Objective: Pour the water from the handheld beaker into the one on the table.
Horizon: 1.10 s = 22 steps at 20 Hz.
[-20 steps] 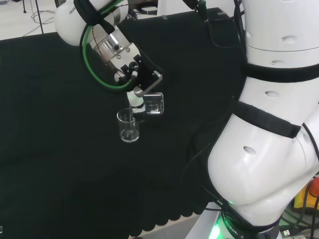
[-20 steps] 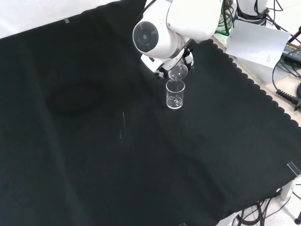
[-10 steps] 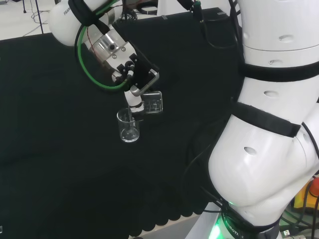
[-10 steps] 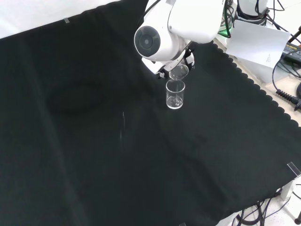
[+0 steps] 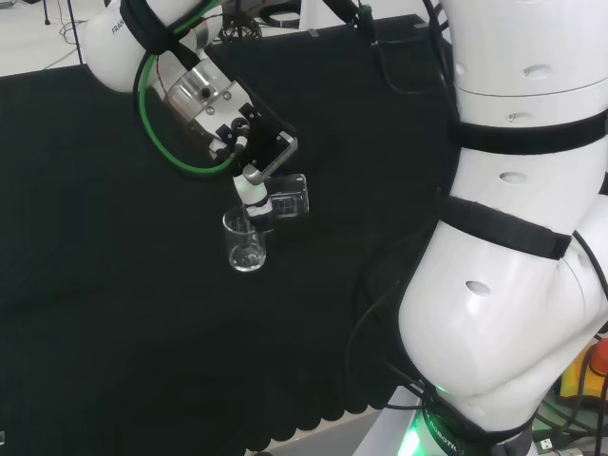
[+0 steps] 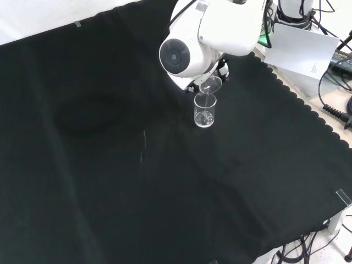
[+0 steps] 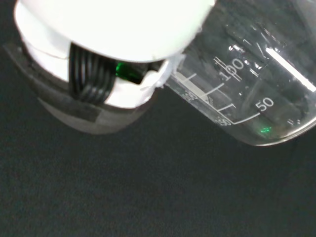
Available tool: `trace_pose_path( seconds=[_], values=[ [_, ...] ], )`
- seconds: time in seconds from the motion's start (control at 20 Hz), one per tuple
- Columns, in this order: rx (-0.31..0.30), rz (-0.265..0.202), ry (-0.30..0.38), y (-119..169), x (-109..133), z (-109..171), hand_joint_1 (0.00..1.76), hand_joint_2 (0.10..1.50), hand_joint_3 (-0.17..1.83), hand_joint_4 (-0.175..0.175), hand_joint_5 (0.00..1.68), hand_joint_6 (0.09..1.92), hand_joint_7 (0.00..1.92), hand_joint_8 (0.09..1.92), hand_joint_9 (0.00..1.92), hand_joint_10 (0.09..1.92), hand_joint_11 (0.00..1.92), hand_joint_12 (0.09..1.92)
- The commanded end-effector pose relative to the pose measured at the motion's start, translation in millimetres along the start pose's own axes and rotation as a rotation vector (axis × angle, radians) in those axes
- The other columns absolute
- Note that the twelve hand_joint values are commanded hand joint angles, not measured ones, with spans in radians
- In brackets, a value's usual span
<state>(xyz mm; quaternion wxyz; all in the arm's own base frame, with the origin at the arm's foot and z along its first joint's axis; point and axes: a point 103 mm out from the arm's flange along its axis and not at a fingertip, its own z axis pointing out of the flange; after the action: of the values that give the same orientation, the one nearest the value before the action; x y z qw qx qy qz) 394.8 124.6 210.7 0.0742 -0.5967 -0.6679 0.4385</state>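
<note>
Black cloth (image 6: 110, 165) covers the worktop, scalloped along its edge. Near the middle of the head view a clear beaker (image 5: 244, 242) stands upright on the cloth. The hand (image 5: 255, 185) holds a second beaker (image 5: 290, 197) with its fingers curled round the glass, tipped over so its mouth hangs just above the standing beaker's rim in the front view.

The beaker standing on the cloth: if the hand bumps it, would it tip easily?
The standing beaker is tall and narrow with little water, so it is likely light and could tip. It looks like clear glass, probably fragile. The tilted beaker hangs close above it.
</note>
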Motion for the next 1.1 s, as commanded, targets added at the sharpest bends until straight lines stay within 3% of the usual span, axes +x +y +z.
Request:
trace_pose_path(
  seconds=[0.05, 1.1],
  values=[
    [0.007, 0.006, -0.010, -1.1, 1.3, -1.5, 1.43, 0.70, 0.46, -0.175, 1.36, 0.39, 1.33, 0.50, 1.60, 0.09, 1.36, 0.61],
    [0.028, 0.032, -0.048, -8.0, 9.1, -10.5, 1.43, 0.70, 0.46, -0.175, 1.36, 0.39, 1.33, 0.50, 1.60, 0.09, 1.36, 0.61]
  ],
)
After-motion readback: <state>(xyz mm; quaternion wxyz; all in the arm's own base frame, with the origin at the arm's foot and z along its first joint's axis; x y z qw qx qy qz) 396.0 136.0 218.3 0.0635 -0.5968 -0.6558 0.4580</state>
